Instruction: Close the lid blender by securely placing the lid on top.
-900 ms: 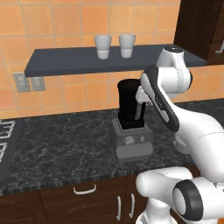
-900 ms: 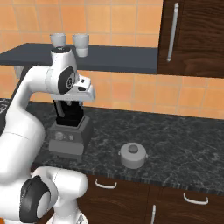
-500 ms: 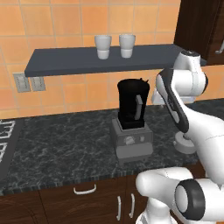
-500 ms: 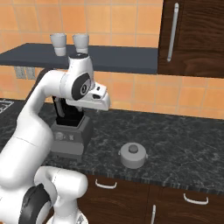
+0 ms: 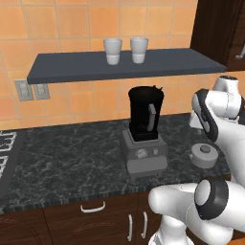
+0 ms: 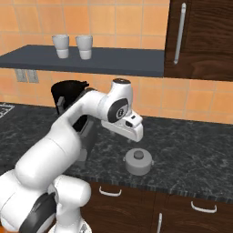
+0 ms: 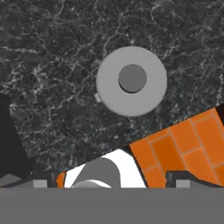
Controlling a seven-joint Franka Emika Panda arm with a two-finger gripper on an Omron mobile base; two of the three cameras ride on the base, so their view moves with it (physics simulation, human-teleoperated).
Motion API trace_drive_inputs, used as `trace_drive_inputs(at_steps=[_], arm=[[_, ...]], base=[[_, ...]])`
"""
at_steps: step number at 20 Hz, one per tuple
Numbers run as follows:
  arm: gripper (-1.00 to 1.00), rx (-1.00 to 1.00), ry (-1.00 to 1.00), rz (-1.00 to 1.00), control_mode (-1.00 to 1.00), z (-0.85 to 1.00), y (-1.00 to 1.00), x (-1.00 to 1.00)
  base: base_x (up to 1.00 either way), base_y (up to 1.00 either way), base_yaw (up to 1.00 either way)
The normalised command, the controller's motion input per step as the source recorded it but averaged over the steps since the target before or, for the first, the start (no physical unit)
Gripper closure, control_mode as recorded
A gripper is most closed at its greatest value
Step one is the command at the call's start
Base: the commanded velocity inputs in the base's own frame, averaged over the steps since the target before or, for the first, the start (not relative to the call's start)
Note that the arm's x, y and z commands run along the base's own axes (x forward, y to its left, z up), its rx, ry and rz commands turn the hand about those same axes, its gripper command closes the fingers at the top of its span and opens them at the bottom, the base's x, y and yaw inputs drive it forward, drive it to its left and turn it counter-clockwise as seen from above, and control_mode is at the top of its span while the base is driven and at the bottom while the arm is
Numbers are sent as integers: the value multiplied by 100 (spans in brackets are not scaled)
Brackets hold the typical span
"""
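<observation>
Hand view: gripper [image 7: 112, 181], fingers spread, hangs above the lid [image 7: 131, 81] on the counter [image 7: 52, 65].

One blender [image 5: 145, 129] with its black jar open stands on the dark stone desk [image 5: 62, 162], and one round grey lid [image 7: 131, 81] lies apart from it. Two white cups [image 5: 113, 50] [image 5: 139, 50] sit side by side on the single grey wall shelf [image 5: 72, 67]. Two outlet plates [image 5: 22, 90] [image 5: 41, 91] are set in the orange tiles below it.
</observation>
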Motion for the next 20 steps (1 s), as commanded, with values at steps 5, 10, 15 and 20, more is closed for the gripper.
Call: trace_drive_inputs(at_steps=[5, 10, 15, 20], arm=[[-100, 1, 9, -20, -100, -55, -41, 2], [-100, 3, 0, -3, -100, -39, -12, 25], [-100, -1, 0, 1, -100, -29, -10, 26], [-100, -1, 1, 1, -100, -37, -35, 22]], base=[[0, 0, 0], [0, 0, 0], [0, 0, 0], [0, 0, 0]])
